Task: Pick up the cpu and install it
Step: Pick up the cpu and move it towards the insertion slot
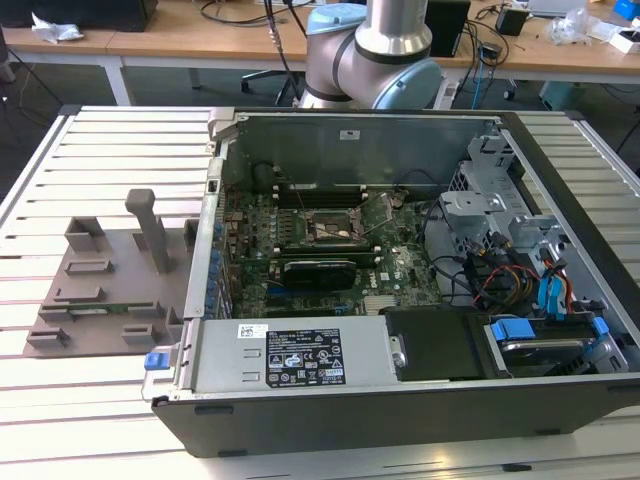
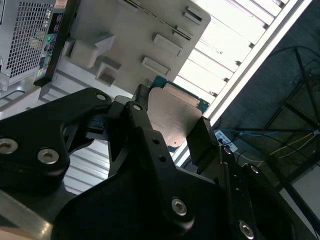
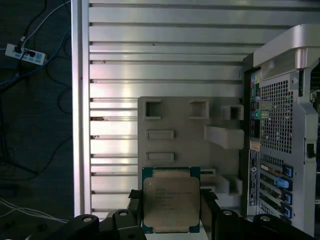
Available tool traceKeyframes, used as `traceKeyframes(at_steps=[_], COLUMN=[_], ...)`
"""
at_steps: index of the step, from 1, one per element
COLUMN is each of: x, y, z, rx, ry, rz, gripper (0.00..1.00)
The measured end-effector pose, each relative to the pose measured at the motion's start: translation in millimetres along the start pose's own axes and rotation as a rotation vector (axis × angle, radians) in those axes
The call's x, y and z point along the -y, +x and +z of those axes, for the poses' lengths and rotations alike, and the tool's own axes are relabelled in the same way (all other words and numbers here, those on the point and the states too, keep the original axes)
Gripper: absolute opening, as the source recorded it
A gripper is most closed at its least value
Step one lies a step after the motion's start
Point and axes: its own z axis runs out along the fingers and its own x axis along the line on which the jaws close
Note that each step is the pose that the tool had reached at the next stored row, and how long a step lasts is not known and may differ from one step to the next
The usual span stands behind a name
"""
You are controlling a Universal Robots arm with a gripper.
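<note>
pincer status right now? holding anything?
Pincer: closed, holding the chip by two opposite edges.

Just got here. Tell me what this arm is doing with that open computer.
The robot arm's black gripper is shut on the cpu, a small flat square chip with a silvery metal top and a green rim, gripped by two opposite edges. In the first wrist view it hangs above the slatted aluminium table, near the grey moulded parts tray and beside the open dark computer case. The cpu is picked up but not yet in the dark square socket frame on the green motherboard.
</note>
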Motion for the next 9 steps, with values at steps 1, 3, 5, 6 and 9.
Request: traceKeyframes(at_steps=[1, 3, 5, 6, 9], x=[0.0, 0.1, 0.2, 0.2, 0.7], y=[0.0, -0.1, -0.2, -0.2, -0.7], z=[-1.1, -3.0, -5.5, -6.6, -22.5], rx=[0.0, -0.0001, 0.0, 0.0, 0.0], ry=[0.0, 0.0, 0.0, 0.0, 0.0], rz=[0.0, 0.0, 0.0, 0.0, 0.0], gripper=[0.55, 0.55, 0.55, 0.55, 0.55])
